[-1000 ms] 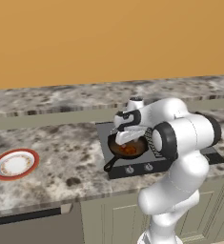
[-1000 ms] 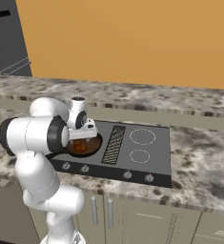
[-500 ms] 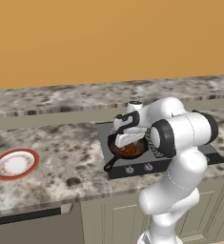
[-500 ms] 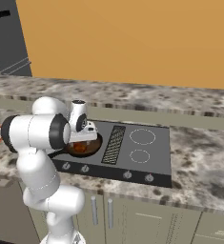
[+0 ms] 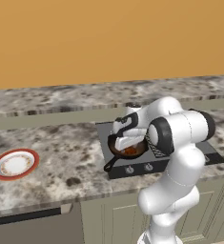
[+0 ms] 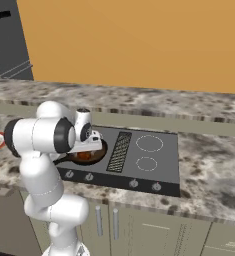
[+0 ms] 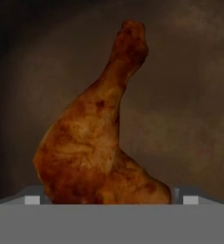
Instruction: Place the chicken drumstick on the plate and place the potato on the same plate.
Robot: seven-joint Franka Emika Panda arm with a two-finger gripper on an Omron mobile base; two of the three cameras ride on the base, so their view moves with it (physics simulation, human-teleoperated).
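The gripper (image 5: 128, 145) is low inside the black frying pan (image 5: 118, 151) on the stove (image 6: 139, 160). The chicken drumstick (image 7: 96, 143) lies on the pan's floor, right in front of the fingers — I cannot tell if they are spread or pinching. Far off on the counter (image 5: 61, 162) sits the plate (image 5: 15, 164).

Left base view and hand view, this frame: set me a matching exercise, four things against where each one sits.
Things:
1 plate
2 frying pan
3 chicken drumstick
4 gripper

Places:
A inside the pan
B on the stovetop
C on the counter, far left
D low over the pan

Pairs: 1-C, 2-B, 3-A, 4-D
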